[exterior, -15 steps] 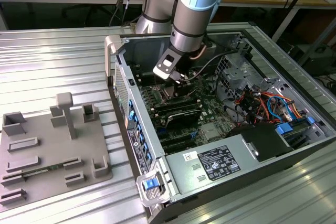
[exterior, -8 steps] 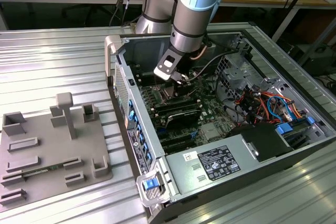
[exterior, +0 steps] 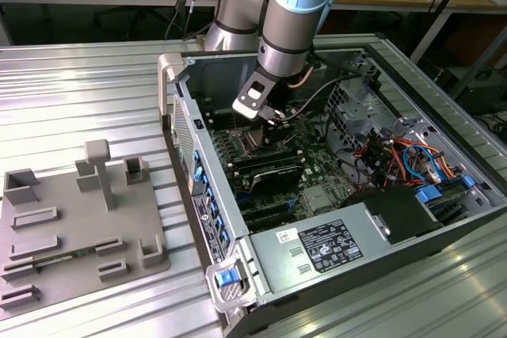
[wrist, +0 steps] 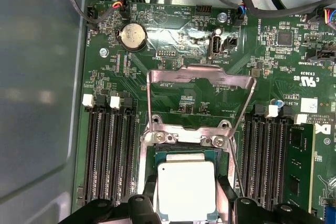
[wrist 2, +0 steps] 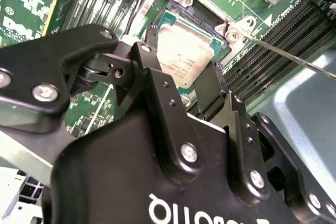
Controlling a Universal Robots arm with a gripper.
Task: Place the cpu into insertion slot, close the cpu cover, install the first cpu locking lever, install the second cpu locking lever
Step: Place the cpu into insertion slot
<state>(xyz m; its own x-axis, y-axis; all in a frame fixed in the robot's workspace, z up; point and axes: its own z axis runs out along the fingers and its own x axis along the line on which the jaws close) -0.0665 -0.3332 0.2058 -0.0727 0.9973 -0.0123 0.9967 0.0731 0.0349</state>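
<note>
cpu (wrist: 186, 190) was clamped between gripper (wrist: 186, 207) fingers at insertion slot (wrist: 153, 156) | cpu cover (wrist: 199, 73) stood raised open | memory slots (wrist: 107, 156) flanked both sides | coin cell battery (wrist: 132, 36) sat near motherboard (wrist: 173, 51) corner

A: How is the light?
B: Bright and even. The ribbed table (exterior: 79, 93) shines pale, and the case wall (wrist: 37, 93) carries a soft sheen.
A: Any glare?
B: A white smear on the motherboard (wrist: 181, 34) — and the cpu (wrist: 186, 190) top nearly bleaches out.

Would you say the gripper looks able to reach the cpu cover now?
Probably yes: the cpu cover stands open just beyond the gripper, which sits at the cpu; nothing blocks the way.
</note>
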